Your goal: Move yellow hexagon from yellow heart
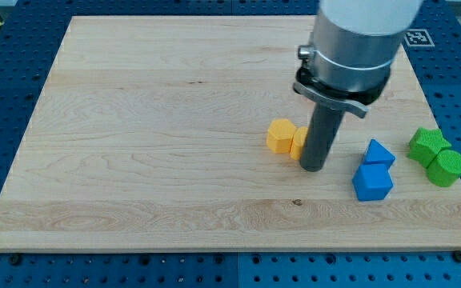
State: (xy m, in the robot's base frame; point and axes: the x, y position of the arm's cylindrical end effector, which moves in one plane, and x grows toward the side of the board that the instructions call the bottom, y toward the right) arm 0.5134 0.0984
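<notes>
Yellow hexagon (279,136), a small orange-tinted block right of the frame's centre, touches the yellow heart (298,142) half hidden behind our rod, so we judge our tip (312,167), bare of any pincer and holding nothing, should come between them and push the hexagon leftward alone.

A wide silver-grey cylinder forms the arm's end. Beneath it sits a black bracket with a small screw. A straight dark rod ends at my tip (312,168).
</notes>
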